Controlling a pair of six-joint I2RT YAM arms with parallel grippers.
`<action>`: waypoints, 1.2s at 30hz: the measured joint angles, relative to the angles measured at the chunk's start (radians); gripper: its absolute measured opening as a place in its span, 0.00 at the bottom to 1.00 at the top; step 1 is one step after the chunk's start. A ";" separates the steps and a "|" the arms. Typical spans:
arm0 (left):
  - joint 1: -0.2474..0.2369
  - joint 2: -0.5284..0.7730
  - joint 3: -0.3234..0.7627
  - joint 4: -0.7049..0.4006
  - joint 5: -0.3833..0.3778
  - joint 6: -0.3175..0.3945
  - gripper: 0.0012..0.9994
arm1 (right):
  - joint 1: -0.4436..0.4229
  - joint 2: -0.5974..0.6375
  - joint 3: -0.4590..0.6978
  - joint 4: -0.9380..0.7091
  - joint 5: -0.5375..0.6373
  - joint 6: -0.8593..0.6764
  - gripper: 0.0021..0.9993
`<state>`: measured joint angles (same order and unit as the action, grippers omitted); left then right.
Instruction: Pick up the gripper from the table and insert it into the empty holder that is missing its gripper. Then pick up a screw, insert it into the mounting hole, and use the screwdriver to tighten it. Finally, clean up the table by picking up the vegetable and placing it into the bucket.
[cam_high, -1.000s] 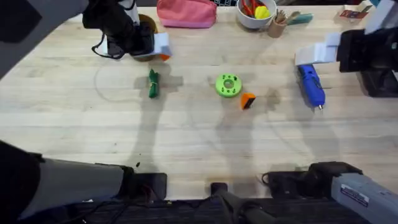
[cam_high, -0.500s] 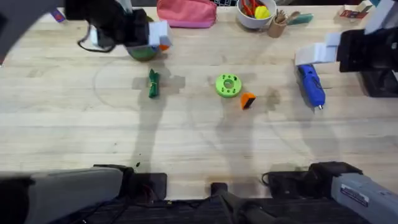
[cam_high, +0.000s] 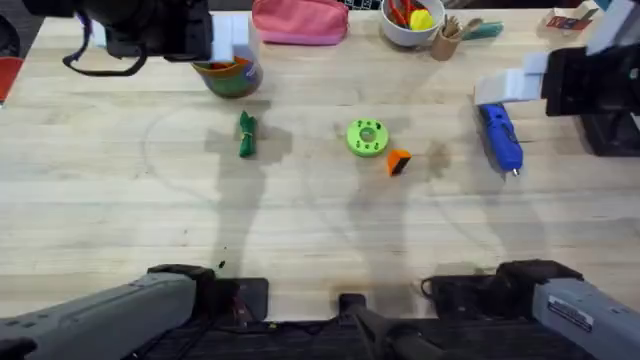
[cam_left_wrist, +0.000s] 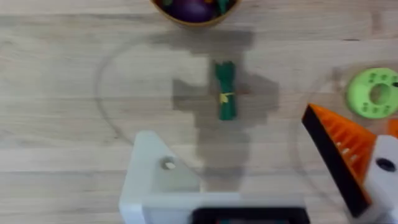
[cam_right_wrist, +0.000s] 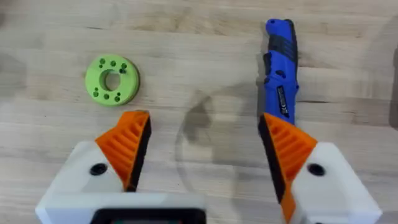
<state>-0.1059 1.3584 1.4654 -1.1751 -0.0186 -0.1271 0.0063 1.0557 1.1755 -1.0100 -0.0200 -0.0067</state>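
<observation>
While both arms hang over the far half of the table, the loose orange gripper (cam_high: 398, 161) lies near the middle, just beside the green disc (cam_high: 367, 137) and well apart from either pincer. The right gripper (cam_right_wrist: 205, 155) hovers with its orange fingers spread wide, the blue screwdriver (cam_right_wrist: 281, 68) lying just past one fingertip. The left gripper (cam_left_wrist: 249, 168) carries one orange finger (cam_left_wrist: 339, 152) and a bare white empty holder (cam_left_wrist: 158, 180); beyond it lies the leafy vegetable (cam_left_wrist: 226, 90). Farther off stands the green bucket (cam_high: 232, 76).
</observation>
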 joint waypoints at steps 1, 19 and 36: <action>0.000 0.002 0.000 0.005 -0.016 0.017 0.99 | 0.000 0.000 0.000 0.000 0.000 0.000 0.99; 0.000 -0.242 -0.286 0.467 -0.064 0.188 0.99 | 0.000 0.000 0.000 0.000 0.000 0.000 0.99; 0.023 -0.863 -0.957 1.008 0.261 0.191 0.99 | 0.000 0.000 0.000 0.000 0.000 0.000 0.99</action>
<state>-0.0831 0.4957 0.5088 -0.1670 0.2425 0.0636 0.0063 1.0557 1.1755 -1.0100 -0.0200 -0.0067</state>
